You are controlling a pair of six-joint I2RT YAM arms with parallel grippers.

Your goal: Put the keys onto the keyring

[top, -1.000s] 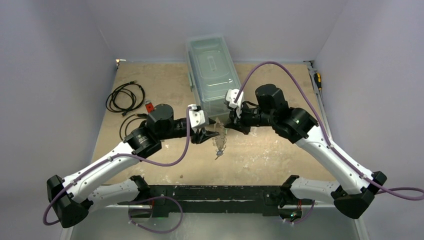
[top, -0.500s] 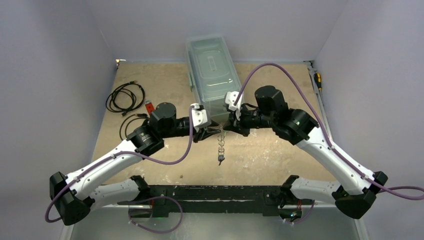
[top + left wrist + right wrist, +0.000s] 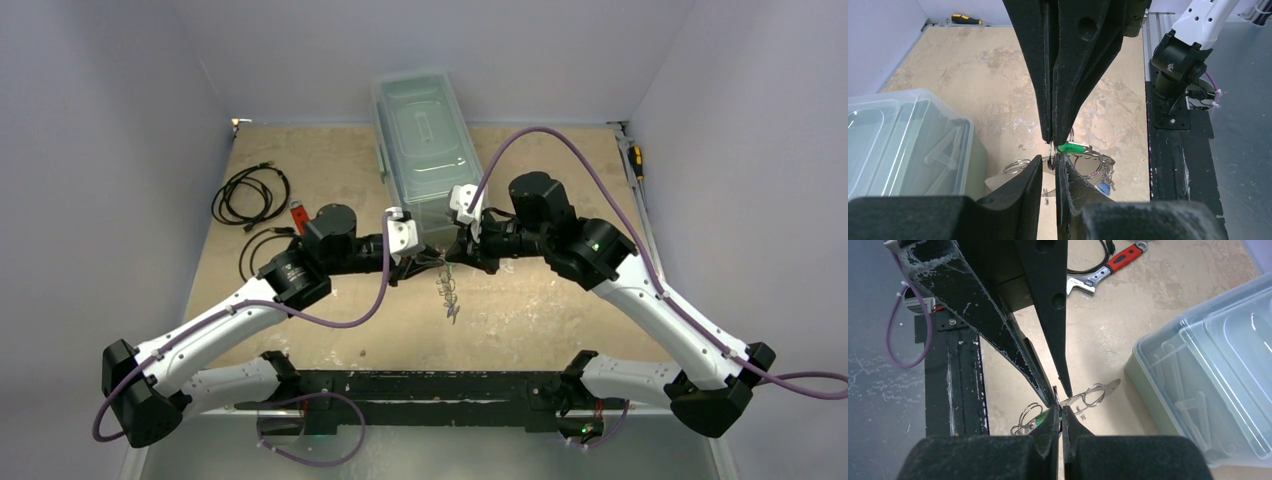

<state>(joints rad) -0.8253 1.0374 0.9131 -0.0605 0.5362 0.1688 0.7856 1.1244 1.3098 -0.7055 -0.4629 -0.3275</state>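
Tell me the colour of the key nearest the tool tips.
The key is bright green; left wrist view.

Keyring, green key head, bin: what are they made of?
Keyring: likely metal, polished; it mirrors the light. Green key head: probably plastic; saturated even colour, soft sheen. Bin: clear plastic; its moulded ribs show through the walls.

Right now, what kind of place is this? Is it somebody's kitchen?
Most likely a robot lab test bench, not a kitchen: a left arm and a right arm bolted to a worn table inside plain walls, with coiled black cables and a wrench lying about.
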